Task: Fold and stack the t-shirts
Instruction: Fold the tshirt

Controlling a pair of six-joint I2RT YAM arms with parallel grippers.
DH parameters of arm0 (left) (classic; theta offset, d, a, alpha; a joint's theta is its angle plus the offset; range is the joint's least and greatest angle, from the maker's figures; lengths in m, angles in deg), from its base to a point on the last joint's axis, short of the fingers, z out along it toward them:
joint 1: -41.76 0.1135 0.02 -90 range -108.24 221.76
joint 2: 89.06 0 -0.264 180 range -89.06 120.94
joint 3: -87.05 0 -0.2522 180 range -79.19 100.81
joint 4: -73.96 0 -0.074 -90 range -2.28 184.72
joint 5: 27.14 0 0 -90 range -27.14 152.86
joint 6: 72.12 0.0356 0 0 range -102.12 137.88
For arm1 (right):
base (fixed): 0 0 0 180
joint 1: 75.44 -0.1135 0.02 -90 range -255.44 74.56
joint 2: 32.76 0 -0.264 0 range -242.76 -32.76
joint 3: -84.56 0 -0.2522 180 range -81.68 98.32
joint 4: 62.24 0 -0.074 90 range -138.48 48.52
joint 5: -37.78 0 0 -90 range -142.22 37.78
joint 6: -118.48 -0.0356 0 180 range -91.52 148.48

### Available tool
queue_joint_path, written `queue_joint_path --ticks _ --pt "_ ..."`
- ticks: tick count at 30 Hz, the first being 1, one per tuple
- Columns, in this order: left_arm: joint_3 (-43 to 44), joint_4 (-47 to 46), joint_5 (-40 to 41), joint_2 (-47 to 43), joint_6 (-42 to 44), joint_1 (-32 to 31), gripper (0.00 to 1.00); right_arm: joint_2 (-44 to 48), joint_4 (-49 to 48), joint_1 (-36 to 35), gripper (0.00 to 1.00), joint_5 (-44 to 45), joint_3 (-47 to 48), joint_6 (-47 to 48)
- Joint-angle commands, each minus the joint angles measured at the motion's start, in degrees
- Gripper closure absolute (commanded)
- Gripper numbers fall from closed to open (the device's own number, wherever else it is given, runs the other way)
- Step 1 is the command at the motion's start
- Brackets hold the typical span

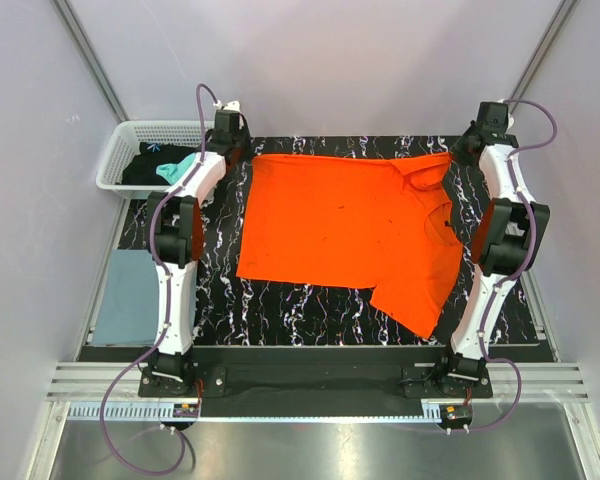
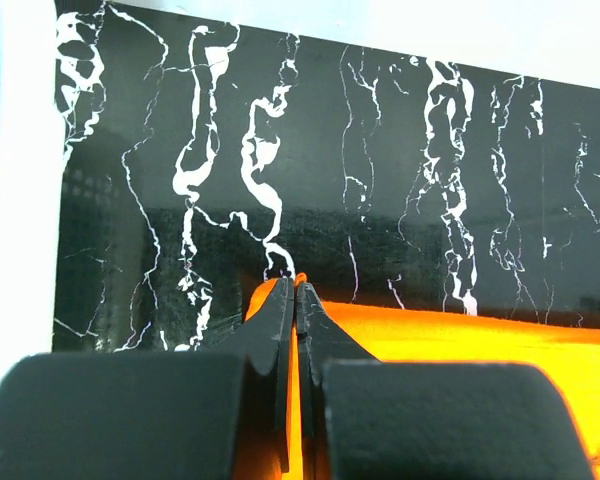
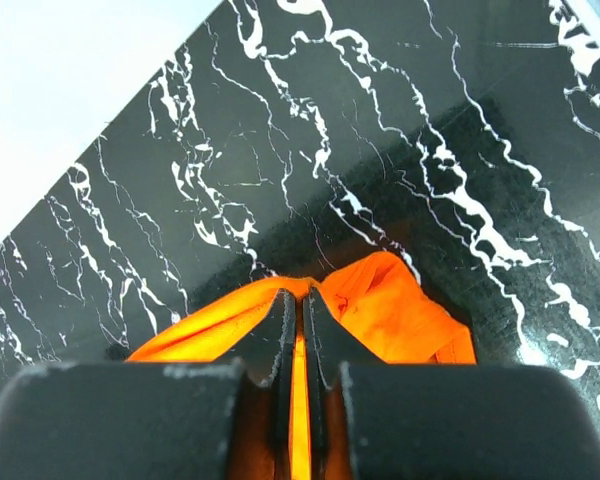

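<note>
Left pincer (image 2: 295, 292) is clenched on a corner of the orange t-shirt (image 2: 460, 345). Its fingers are pressed together, with orange cloth showing in the slit between them in the left wrist view. Right pincer (image 3: 300, 300) is likewise clamped on a bunched edge of the orange t-shirt (image 3: 385, 300), with cloth pinched between its fingers.

In the top view the left pincer (image 1: 242, 150) sits at the shirt's upper left corner. The right pincer (image 1: 460, 152) sits at its upper right corner, by a sleeve. The orange t-shirt (image 1: 345, 225) lies spread across the middle of the black marbled worktop (image 1: 300, 312). It is mostly flat, with the neck toward the right of the frame, one sleeve reaching toward the lower right, and wrinkles near the upper right. The held edge is lifted off the worktop.

A grey-blue t-shirt (image 1: 130, 295) lies flat at the left edge of the frame, beside the left arm and apart from the orange one. A white basket (image 1: 115, 160) at upper left holds a black t-shirt (image 1: 145, 172), with a teal t-shirt (image 1: 172, 170) bunched on top of it.
</note>
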Motion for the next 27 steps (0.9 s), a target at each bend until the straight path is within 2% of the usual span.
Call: queue_joint_path --ticks 1,6,7,10,13,18,23,27 --pt "0.3 -3.4 -1.5 -1.9 -0.5 0.6 1.0 2.4 -0.7 0.4 0.98 0.5 3.3 2.6" --pt "-1.6 -3.5 -2.5 -4.0 -1.5 0.7 1.0 2.8 -0.5 0.4 0.94 -1.1 5.8 3.5" --pt "-2.1 -3.5 -2.7 -4.7 -1.6 0.8 1.0 2.9 -0.4 0.4 0.91 -2.3 5.9 3.2" --pt "-3.8 -3.5 -3.4 -5.8 -2.7 0.8 1.0 4.4 0.0 0.4 0.92 -4.5 4.4 0.6" --pt "-6.0 -3.6 -4.3 -7.4 -3.5 0.8 1.0 7.9 0.0 0.0 0.92 -7.1 -1.6 -3.3" --pt "-9.7 -3.1 -4.4 -10.5 -3.0 0.7 1.0 18.4 1.2 -1.1 0.89 -10.5 -19.6 -10.2" --pt "-11.3 -2.5 -3.8 -11.4 -2.1 0.8 1.0 25.4 1.5 -1.2 0.77 -16.4 -38.2 -15.3" --pt "-10.7 -1.8 -4.6 -10.7 -2.0 0.9 1.0 23.9 1.3 -1.2 0.65 -17.3 -40.9 -10.5"
